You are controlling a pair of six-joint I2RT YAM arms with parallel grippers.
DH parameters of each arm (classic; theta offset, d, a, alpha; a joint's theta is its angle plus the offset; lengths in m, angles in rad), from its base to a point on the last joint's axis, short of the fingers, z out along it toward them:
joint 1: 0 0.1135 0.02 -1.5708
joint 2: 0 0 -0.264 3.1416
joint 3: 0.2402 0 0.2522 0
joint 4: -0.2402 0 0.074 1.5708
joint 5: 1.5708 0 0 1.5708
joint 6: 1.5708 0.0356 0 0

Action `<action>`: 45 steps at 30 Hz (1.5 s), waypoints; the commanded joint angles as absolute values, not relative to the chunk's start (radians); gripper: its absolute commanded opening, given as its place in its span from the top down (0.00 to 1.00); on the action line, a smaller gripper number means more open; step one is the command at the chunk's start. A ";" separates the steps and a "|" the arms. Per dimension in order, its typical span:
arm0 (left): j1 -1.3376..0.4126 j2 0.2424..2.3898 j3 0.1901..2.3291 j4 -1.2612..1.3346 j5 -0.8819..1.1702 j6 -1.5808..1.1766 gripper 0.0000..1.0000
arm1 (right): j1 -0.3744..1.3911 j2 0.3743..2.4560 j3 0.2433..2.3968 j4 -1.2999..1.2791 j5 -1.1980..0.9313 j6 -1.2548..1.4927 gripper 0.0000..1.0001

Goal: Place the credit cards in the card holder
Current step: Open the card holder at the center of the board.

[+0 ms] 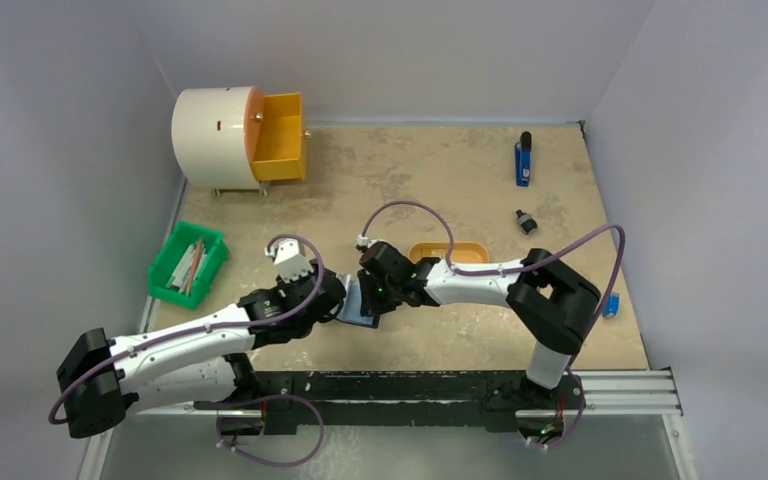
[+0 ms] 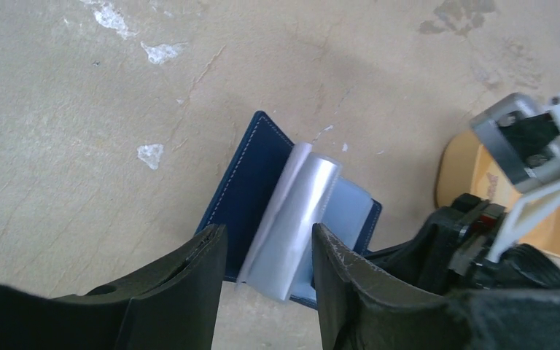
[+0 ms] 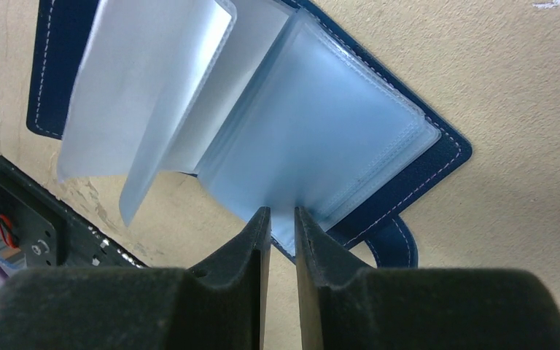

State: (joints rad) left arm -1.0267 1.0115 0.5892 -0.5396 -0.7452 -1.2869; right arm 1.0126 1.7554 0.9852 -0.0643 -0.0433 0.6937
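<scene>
Card holder (image 1: pixel 358 304) lay open on the tabletop (image 1: pixel 440 180) between both arms. Left gripper (image 2: pixel 268 235) stood apart astride its sleeves; right gripper (image 3: pixel 282 216) pinched one pocket edge, apparently spreading pockets. Next, a card would need fetching.

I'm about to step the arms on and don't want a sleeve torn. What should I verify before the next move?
1. Card holder lying spread open: ok.
2. Clear sleeves standing up from the cover, so the pockets can be reached: ok.
3. Left pincer open, one finger on either side of the raised sleeves: ok.
4. Right pincer at a sleeve's edge with a narrow gap; whether it really grips: cannot tell.
5. Credit card held ready to insert: not ok, none shows in either pincer.
</scene>
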 commanded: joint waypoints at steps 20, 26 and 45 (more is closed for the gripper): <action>-1.022 1.068 0.500 -0.101 -0.452 -1.225 0.79 | 1.014 1.775 0.999 -0.103 -0.020 0.683 0.78; -1.022 1.112 0.473 -0.103 -0.476 -1.235 0.82 | 1.014 1.778 0.997 -0.095 -0.021 0.685 0.78; -1.020 1.031 0.464 -0.299 -0.632 -1.194 0.73 | 1.002 1.753 0.945 -0.083 -0.002 0.731 0.77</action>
